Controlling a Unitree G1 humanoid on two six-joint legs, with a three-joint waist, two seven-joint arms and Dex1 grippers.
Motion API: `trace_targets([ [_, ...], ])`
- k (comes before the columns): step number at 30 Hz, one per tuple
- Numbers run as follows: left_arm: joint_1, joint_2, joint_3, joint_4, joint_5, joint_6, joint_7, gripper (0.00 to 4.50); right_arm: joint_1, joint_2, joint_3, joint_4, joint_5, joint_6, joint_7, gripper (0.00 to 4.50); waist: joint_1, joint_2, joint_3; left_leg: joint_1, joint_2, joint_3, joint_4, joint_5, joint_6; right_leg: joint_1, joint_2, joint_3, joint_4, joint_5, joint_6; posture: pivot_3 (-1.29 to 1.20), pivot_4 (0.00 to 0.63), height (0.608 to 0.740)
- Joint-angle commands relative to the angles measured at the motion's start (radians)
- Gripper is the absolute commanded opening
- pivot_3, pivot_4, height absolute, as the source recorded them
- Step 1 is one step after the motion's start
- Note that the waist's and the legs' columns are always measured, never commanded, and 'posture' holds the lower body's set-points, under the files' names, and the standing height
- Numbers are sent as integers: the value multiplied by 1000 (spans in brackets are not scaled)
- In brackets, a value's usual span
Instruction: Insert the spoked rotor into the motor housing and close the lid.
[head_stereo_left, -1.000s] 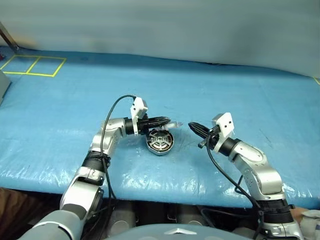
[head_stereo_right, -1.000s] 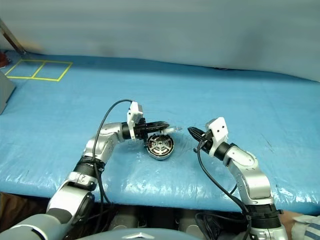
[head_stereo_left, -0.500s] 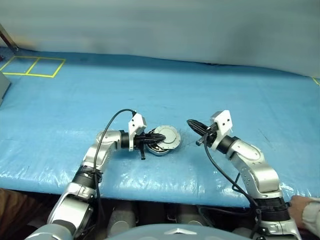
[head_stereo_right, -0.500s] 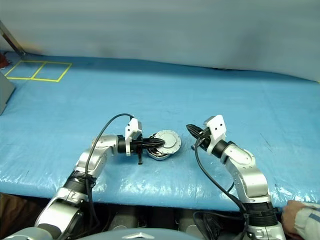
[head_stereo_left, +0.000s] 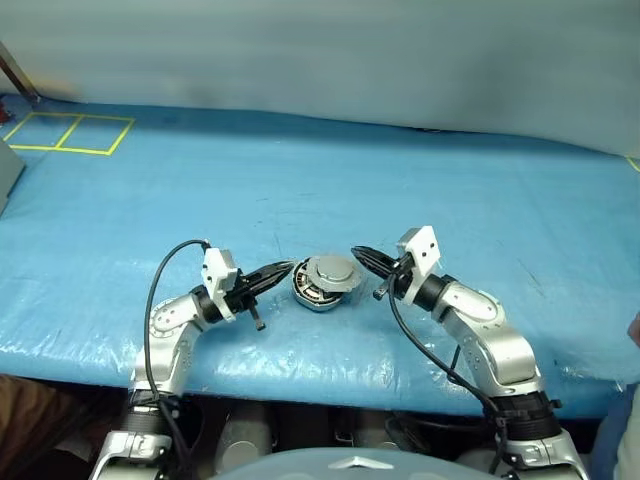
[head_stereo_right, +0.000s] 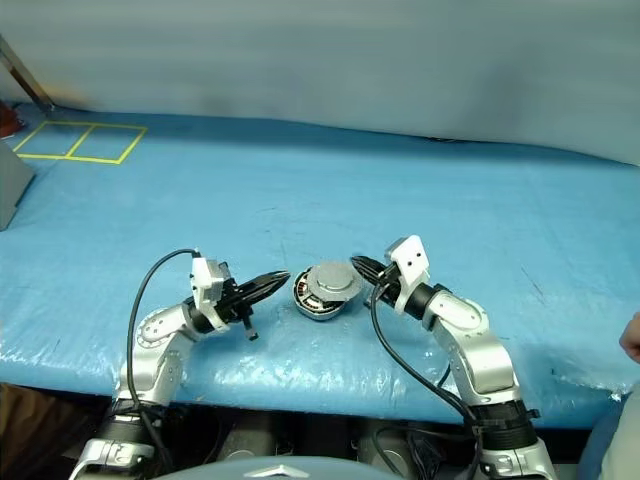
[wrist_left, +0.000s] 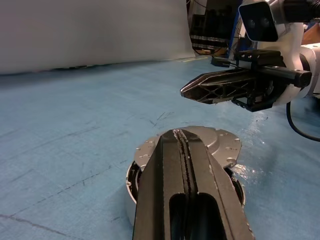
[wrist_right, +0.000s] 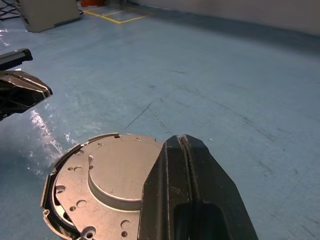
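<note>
Overhead, lid (head_stereo_left: 331, 270) visibly off-centre, wrist view reveals housing (wrist_left: 134, 180) gap

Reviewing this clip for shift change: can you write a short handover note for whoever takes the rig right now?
Left gripper: shut, empty, just left of the motor housing.
Right gripper: shut, empty, at the right edge of the lid.
The housing sits on the blue table cover with the lid over it, plain silver face up. The lid looks shifted and slightly raised, windings showing at the left edge.
Done: lid brought over; the rotor is hidden, presumably inside.
Left: press the lid square and confirm it is seated.
</note>
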Motion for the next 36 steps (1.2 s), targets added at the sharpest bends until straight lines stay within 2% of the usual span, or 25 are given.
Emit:
trace_targets([
  [1, 23, 3, 15, -41, -20, -37, 7, 19, 4, -11, 13, -35, 20, 8, 32, 0, 1, 0, 0, 0, 0, 0, 0, 0, 0, 0, 0, 0, 0, 0, 0, 0, 150, 740],
  [15, 67, -20, -21, -10, 11, -92, 45, 19, 10, -31, 37, -42, 15, 28, 44, 0, 0, 0, 0, 0, 0, 0, 0, 0, 0, 0, 0, -1, -1, 0, 0, 0, 150, 740],
  [18, 66, -19, -22, -5, 12, -96, 47, 0, 9, -28, 32, -36, 2, 17, 28, 581, 0, 0, 0, 0, 0, 0, -1, 0, 0, 0, 0, -1, -1, 0, 0, 0, 150, 740],
  [21, 67, -18, -24, -3, 13, -97, 49, 0, 3, -26, 13, -15, -24, -8, -7, 1554, 0, 0, 0, -1, 0, 0, -1, 0, 0, -1, 0, -1, -1, 0, 0, 0, 150, 740],
  [26, 67, -17, -29, 0, 16, -91, 51, 0, -1, -47, -42, 12, -31, -24, -30, 1554, 1, 0, 0, -2, 0, 0, -1, 0, 0, -2, 0, -1, -2, 0, 0, 0, 150, 740],
  [32, 66, -14, -33, -1, 17, -86, 56, 0, -31, -36, -168, 79, -18, -35, -114, 1554, 0, 0, 0, -2, 0, 0, -1, 0, 0, -2, 0, 0, -2, 0, 0, 0, 150, 740],
  [36, 64, -13, -34, 0, 16, -85, 60, 0, -39, -42, -190, 104, -28, -15, -135, 1554, 0, 0, 0, -2, 0, 1, -2, 0, 0, -3, 0, 0, -2, 0, 0, 0, 150, 740],
])
